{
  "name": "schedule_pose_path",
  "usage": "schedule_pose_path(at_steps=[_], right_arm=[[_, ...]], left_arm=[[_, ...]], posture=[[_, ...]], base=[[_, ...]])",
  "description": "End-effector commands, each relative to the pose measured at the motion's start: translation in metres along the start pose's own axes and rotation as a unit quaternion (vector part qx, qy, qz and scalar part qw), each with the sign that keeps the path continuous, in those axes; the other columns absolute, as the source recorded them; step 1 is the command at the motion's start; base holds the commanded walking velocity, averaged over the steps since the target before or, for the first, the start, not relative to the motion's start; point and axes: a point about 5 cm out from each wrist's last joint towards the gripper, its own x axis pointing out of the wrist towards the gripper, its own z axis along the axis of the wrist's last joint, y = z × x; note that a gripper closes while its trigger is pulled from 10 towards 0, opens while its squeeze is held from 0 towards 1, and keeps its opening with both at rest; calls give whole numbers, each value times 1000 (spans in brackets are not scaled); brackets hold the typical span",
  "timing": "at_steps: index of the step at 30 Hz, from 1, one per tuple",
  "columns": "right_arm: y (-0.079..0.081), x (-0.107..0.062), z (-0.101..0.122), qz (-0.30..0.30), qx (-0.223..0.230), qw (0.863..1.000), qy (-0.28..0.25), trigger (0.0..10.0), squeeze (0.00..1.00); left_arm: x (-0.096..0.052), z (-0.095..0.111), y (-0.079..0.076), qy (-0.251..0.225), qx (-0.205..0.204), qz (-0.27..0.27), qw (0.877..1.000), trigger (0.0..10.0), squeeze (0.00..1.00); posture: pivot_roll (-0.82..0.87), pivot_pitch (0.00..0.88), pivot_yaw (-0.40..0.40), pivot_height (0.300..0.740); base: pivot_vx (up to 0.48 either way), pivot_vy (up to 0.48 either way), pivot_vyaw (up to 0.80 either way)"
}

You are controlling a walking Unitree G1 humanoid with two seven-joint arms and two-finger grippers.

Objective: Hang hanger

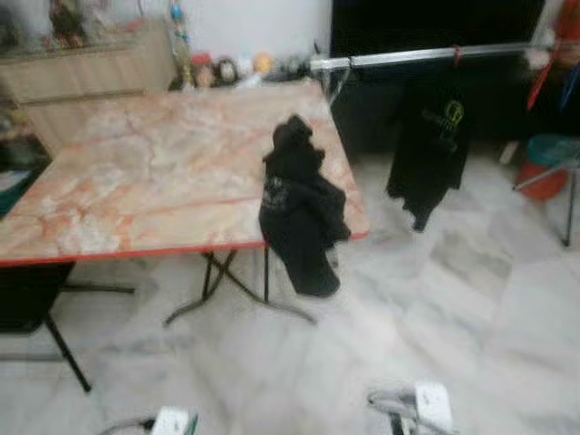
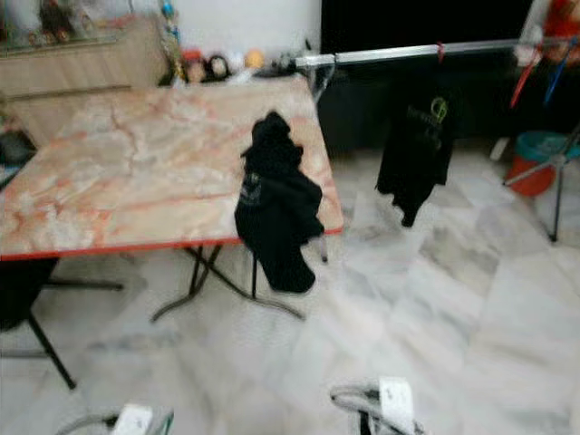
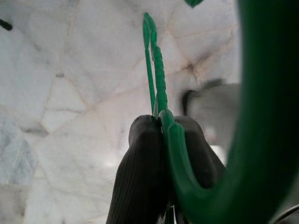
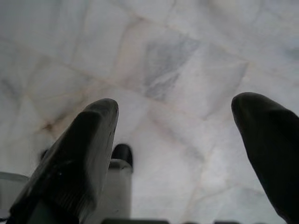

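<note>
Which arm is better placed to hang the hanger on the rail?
Left. The left gripper is shut on the green plastic hanger, while the right gripper is open with only floor beneath. The silver clothes rail stands ahead.

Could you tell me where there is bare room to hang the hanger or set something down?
The rail is bare between its left end and the hung black shirt; right of the shirt it is bare too, up to the red and blue hangers at the far right. The table is bare left of the black garment draped over its edge. The left hand grips the green hanger.
</note>
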Motion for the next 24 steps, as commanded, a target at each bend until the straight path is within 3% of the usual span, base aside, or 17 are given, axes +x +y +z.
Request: schedule_pose_path(at_steps=[1,24], right_arm=[[7,1,6,7,6,1000,-8,10000,0],[3,1,7,1,10,1000,-9,10000,0]], left_arm=[[-1,-5,6,11,7,9,1000,10000,0],[-2,-5,10,14,4,11,1000,10000,0]], posture=[[65,0,28,740],[55,0,35,740]], base=[[0,-304,0],[0,-302,0]])
